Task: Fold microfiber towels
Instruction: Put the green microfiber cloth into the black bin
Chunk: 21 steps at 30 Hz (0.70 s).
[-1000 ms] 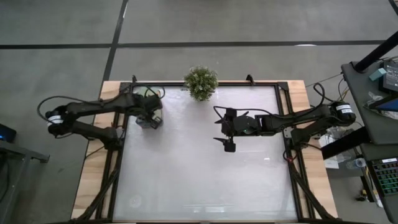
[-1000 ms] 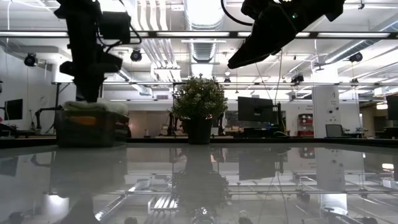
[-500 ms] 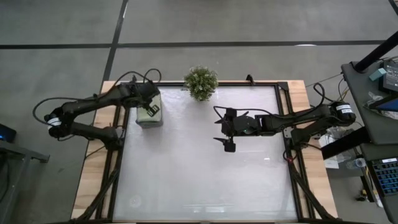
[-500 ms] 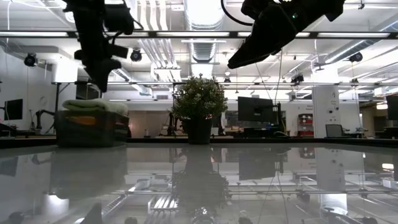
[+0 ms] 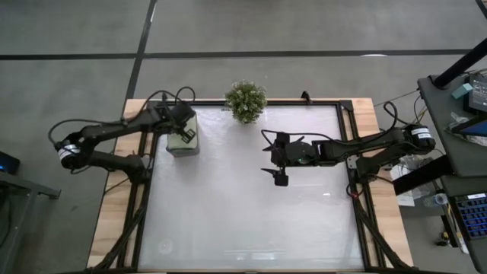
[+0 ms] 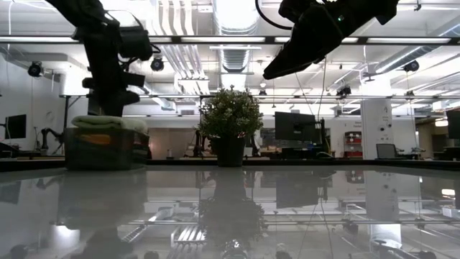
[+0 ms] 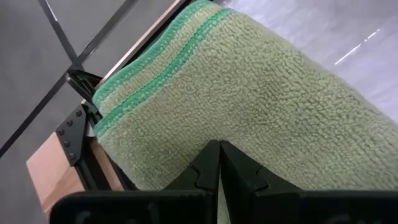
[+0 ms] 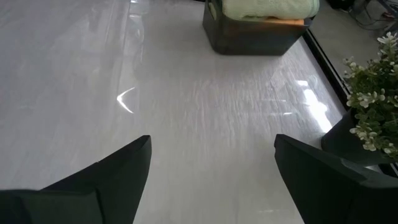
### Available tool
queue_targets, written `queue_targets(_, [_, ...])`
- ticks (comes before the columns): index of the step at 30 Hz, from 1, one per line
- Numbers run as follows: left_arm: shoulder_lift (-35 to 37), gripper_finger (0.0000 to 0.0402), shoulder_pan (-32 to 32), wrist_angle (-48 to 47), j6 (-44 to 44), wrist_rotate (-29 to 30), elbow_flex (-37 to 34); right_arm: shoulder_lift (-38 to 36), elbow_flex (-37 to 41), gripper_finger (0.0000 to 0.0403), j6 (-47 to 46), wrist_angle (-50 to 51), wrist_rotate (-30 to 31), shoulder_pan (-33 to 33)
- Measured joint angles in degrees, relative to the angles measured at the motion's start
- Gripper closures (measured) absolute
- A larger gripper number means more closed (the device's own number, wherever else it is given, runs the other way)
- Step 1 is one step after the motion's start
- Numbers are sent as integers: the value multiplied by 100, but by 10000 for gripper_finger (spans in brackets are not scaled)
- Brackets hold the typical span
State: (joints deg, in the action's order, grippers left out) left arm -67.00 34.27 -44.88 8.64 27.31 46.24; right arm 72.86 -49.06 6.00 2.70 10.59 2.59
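Note:
A dark grey tray (image 6: 104, 155) stands at the table's far left with folded microfiber towels stacked in it. A pale sage-green towel (image 7: 280, 106) lies on top, and an orange one (image 6: 97, 139) shows beneath it. My left gripper (image 6: 108, 109) is shut and stands right over the green towel (image 6: 108, 122), pointing steeply down at its top. My right gripper (image 5: 278, 160) hangs open above the middle of the table with nothing between its fingers; in the right wrist view the tray (image 8: 249, 37) lies far ahead of it. My left gripper has its shut fingertips (image 7: 219, 152) at the top face of the pale green towel, near its stitched edge (image 7: 155, 56), coming from above at a slant. I cannot tell whether they touch the cloth. The towel lies flat on the stack in the tray.
A small bushy plant in a dark pot (image 5: 246, 100) stands at the table's far edge, right of the tray. The glossy white tabletop (image 5: 243, 213) spreads out toward the near edge. A black frame rail (image 5: 152, 190) runs along the table's left side.
My left gripper has risen off the tray, swung its wrist toward the table's far edge and turned about, then come down again over the green towel, shut throughout. The towels and tray have stayed where they were.

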Motion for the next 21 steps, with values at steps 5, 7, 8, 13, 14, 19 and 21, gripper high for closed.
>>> queue_targets(5, [-9, 402, 23, 244, 31, 2, -237, 0, 0, 76, 0, 0, 0, 0])
queue_targets(7, [-24, 402, 23, 435, 147, 4, -355, 0, 0, 76, 0, 0, 0, 2])
queue_targets(8, [-24, 402, 23, 547, 155, 5, -429, 0, 0, 76, 0, 0, 0, 2])
queue_targets(13, [-24, 402, 23, 809, 290, 17, -634, 0, 0, 76, 0, 0, 0, 2])
queue_targets(14, [-15, 402, 23, 803, 293, 17, -625, 0, 0, 76, 0, 0, 0, 2])
queue_targets(19, [219, 402, -29, 635, 299, 0, -340, 0, 0, 76, 0, 0, 0, 0])
queue_targets(21, [388, 402, -80, 705, 304, -2, -294, 0, 0, 76, 0, -1, 0, 1])
